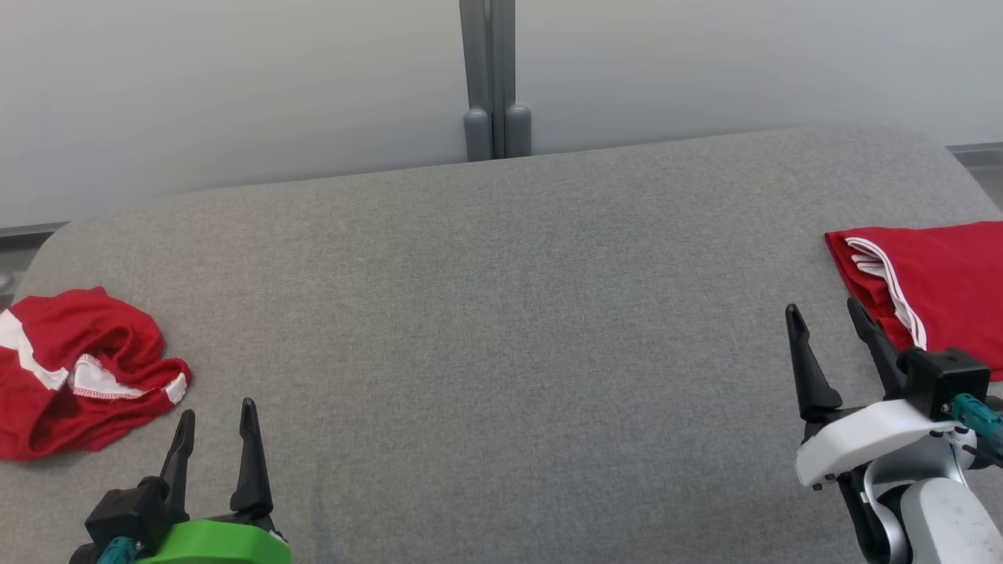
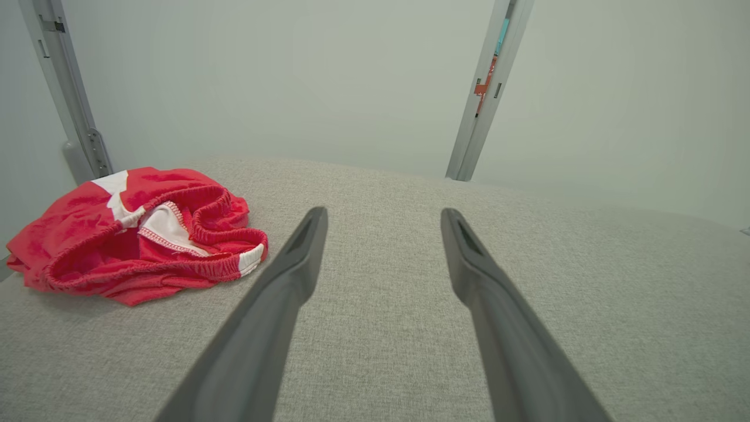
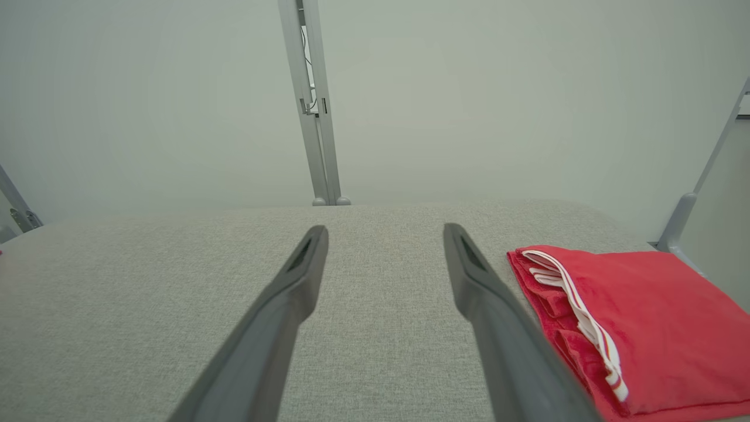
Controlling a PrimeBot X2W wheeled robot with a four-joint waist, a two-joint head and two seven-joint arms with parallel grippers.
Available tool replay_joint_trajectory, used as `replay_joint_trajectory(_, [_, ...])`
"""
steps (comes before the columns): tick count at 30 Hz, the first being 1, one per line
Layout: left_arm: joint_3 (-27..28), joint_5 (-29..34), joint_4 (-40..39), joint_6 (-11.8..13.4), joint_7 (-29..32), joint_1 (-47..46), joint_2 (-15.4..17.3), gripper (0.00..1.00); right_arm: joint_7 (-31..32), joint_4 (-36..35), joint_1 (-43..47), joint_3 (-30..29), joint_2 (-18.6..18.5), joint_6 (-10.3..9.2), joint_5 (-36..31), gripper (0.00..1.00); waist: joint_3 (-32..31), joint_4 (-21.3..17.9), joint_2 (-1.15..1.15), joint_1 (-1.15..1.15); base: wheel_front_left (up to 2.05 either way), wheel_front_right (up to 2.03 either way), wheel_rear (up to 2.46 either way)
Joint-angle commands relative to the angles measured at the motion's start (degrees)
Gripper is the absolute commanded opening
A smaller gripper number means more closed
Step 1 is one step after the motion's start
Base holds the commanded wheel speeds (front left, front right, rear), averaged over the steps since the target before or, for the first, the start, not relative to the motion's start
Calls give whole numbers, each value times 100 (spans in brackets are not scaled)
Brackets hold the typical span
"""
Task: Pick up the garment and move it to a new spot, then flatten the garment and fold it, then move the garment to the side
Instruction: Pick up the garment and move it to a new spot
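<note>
A crumpled red garment [image 1: 74, 368] with white trim lies in a heap at the left edge of the grey padded table [image 1: 486, 313]; the left wrist view has the same garment [image 2: 137, 234] left of its fingers. My left gripper [image 1: 217, 419] hovers open just right of that heap, empty. At the right edge lies a neatly folded red garment [image 1: 940, 282] with white stripes, seen as a folded stack [image 3: 638, 316] in the right wrist view. Beside its near left corner stands my right gripper [image 1: 824, 313], open and holding nothing.
A grey upright post [image 1: 494, 78] rises behind the table's far edge against a pale wall. The table's corners are rounded, and its left and right edges sit close to each garment. A wide stretch of bare grey fabric separates the two grippers.
</note>
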Motion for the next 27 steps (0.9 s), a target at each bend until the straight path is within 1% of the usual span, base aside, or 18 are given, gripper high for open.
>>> replay_joint_trajectory(1, [5,62,13,-21,4,-110,4,100,32,-39,56,-21,13,-11,-34,100,12,11,0,0,0,0,0])
replay_joint_trajectory(9, [-24,91,13,-37,4,-124,-14,100,66,88,118,-21,46,-11,48,100,71,106,0,0,0,0,0])
replay_joint_trajectory(13, [-28,73,16,-45,4,-188,-21,100,48,115,170,-104,45,-11,29,100,103,286,0,0,0,0,0])
replay_joint_trajectory(18, [-34,82,16,-54,4,-242,-27,100,68,70,217,-154,64,-11,-2,100,125,659,0,0,0,0,0])
replay_joint_trajectory(23, [-32,121,9,-56,4,-214,-7,100,63,73,238,-191,176,-11,46,100,119,1242,0,0,0,0,0])
replay_joint_trajectory(27, [-6,151,-27,-59,4,-118,23,100,36,90,234,-113,223,-11,26,100,108,1698,0,0,0,0,0])
